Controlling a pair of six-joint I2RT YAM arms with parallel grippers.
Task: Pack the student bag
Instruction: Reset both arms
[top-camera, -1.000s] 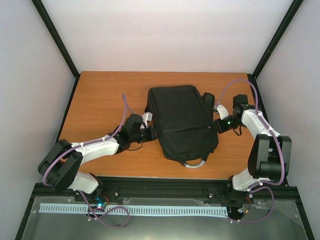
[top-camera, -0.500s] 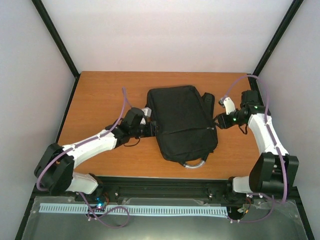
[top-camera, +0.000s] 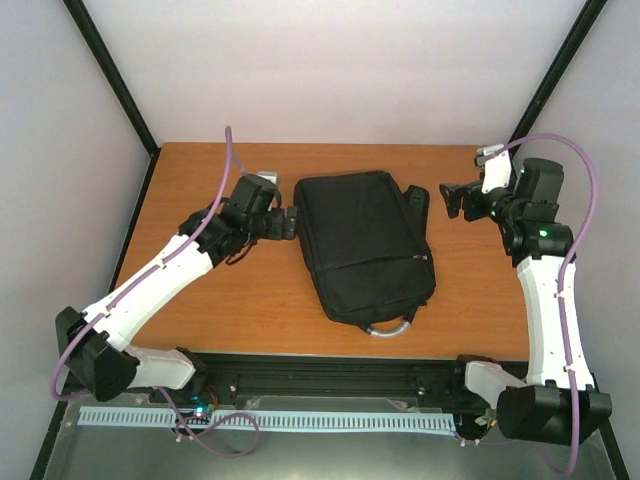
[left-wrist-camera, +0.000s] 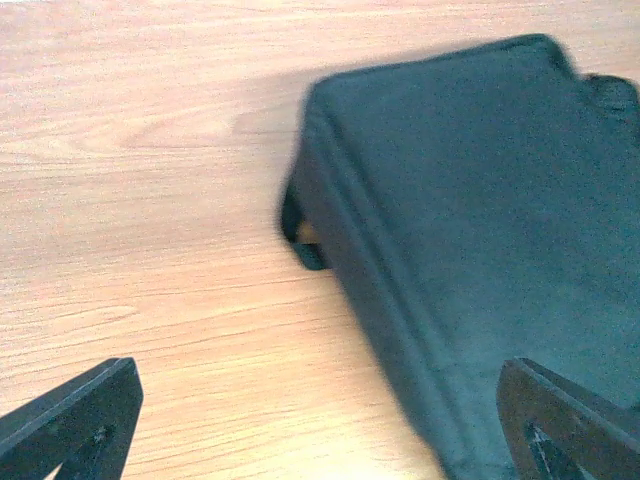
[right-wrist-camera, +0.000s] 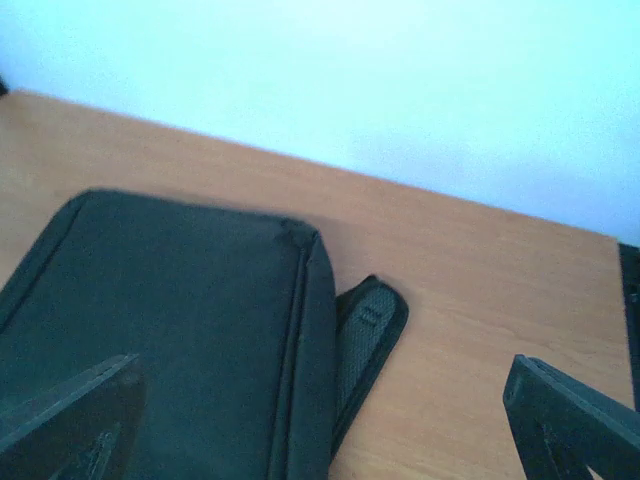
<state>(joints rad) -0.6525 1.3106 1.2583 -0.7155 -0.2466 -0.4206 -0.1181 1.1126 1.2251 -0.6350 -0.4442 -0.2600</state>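
Seeing left pincer (top-camera: 285, 222) spread wide, holding nothing, just beside the large black soft fabric backpack (top-camera: 360, 245) lying flat mid orange wooden bench (top-camera: 215, 310); right pincer (top-camera: 450, 198) equally spread and empty, near its black strap (top-camera: 418, 205). Might pinch loose fabric or strap only, dragging it all sideways

Black student bag (top-camera: 365, 245) flat on table (top-camera: 200, 300)

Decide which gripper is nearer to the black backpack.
Left. The left gripper sits close beside the backpack, at its left edge; the right gripper stands apart, off its far right corner.
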